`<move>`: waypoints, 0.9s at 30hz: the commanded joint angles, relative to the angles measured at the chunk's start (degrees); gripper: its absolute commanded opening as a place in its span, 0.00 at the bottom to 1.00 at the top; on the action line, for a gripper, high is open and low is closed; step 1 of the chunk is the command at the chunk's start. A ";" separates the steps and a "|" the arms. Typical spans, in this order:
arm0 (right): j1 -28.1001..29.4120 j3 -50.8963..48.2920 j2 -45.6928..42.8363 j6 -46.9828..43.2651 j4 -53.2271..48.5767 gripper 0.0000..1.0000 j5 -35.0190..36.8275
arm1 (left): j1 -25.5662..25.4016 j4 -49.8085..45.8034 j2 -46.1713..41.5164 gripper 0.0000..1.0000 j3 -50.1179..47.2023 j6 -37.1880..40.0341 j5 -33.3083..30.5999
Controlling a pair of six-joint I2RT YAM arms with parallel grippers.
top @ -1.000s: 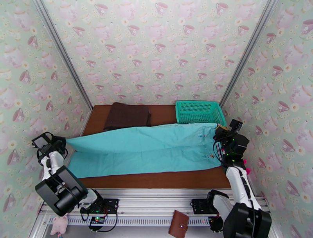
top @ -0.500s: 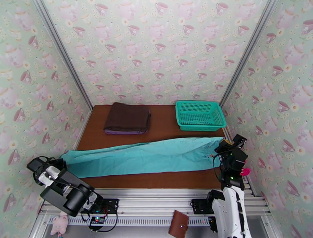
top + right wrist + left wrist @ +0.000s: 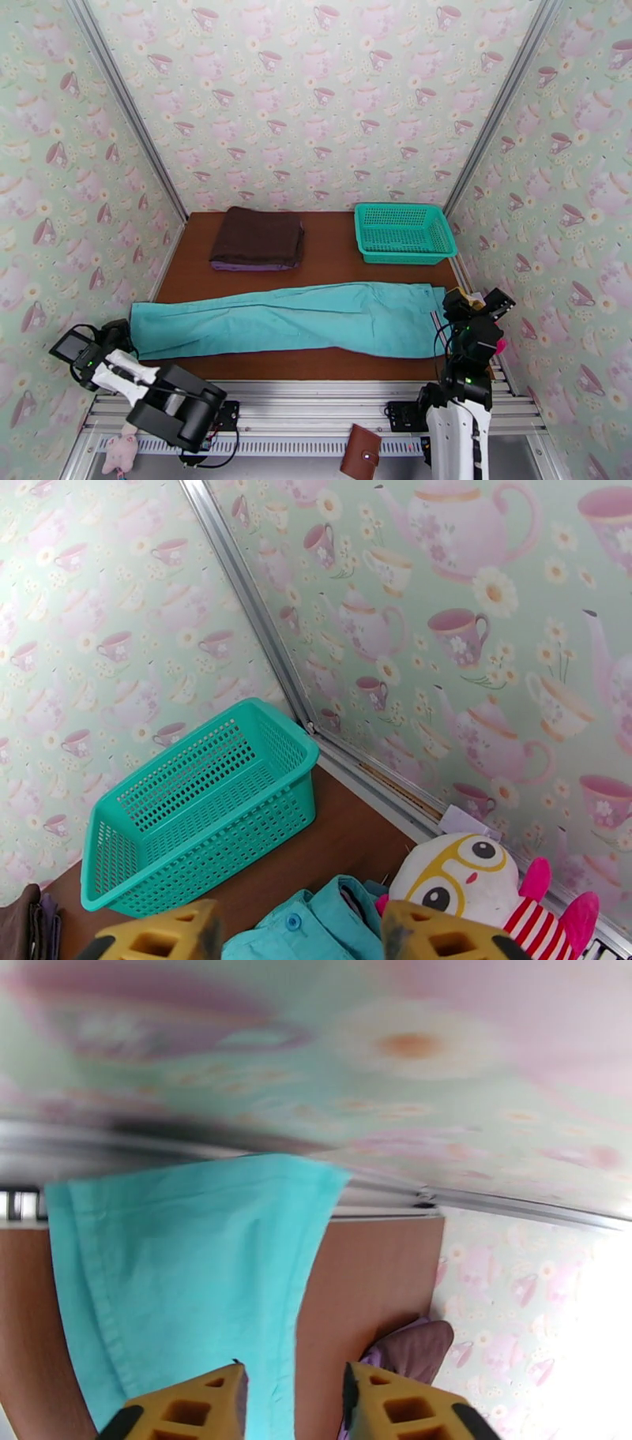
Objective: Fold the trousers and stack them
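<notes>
Now the trousers (image 3: 292, 320) are lying flat along the bench (image 3: 332, 241), 1 leg over the other, seemingly ready for a crosswise fold. The left gripper (image 3: 292, 1374) at the hems and right gripper (image 3: 300, 922) at the waist are holding their jaws apart, gripping nothing.

Inspection finds no legible text, label, brand, number or sign. The wallpaper (image 3: 316, 95) on the left, right and far walls carries teapot and cup pictures, not lettering. Any marks on the trousers (image 3: 316, 320) are too small to read.
</notes>
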 commanded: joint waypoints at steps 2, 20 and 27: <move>-0.08 7.63 8.09 0.59 -1.53 0.61 -15.02 | -11.23 -1.87 -5.91 0.43 4.75 4.82 -10.35; 23.58 23.97 45.06 -4.65 -25.89 0.59 -5.74 | -81.63 -19.35 23.38 0.55 18.51 27.02 -20.10; 22.17 25.81 47.57 -1.49 -23.85 0.58 -1.92 | -94.08 -10.10 32.47 0.55 23.32 32.45 -17.83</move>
